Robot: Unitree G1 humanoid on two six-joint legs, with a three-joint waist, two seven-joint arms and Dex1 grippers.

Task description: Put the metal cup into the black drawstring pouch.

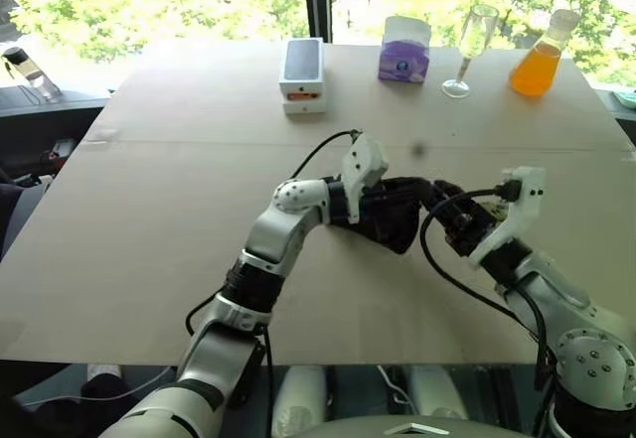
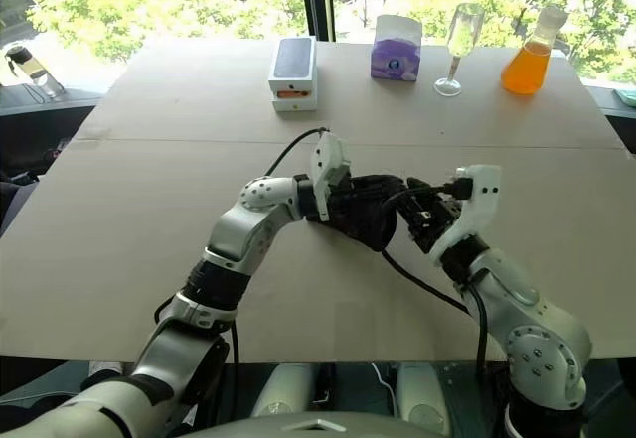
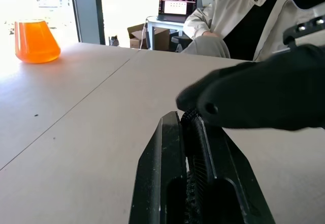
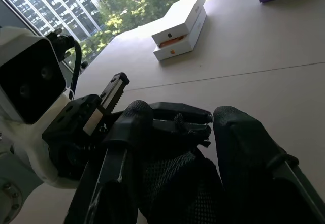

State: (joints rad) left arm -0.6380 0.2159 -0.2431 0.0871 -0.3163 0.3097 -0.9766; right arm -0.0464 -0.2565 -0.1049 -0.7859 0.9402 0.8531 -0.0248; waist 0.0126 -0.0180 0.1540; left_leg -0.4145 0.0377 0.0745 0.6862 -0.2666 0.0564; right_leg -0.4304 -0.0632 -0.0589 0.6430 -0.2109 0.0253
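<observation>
The black drawstring pouch [image 1: 399,221] hangs a little above the middle of the table, held by my left gripper. My left gripper [image 1: 376,208] reaches in from the left and is shut on the pouch's edge; in the left wrist view a strip of black fabric is pinched between its fingers [image 3: 170,142]. My right gripper [image 4: 177,127] comes from the right, and its two fingers are part open around the bulging pouch fabric [image 4: 177,183] between them. The metal cup is hidden.
Along the far edge of the table [image 1: 149,219] stand two stacked white boxes [image 1: 302,75], a purple tissue box [image 1: 404,51], a tall stemmed glass [image 1: 472,46] and an orange-liquid flask [image 1: 540,56]. A seated person [image 3: 244,21] shows beyond the table's right side.
</observation>
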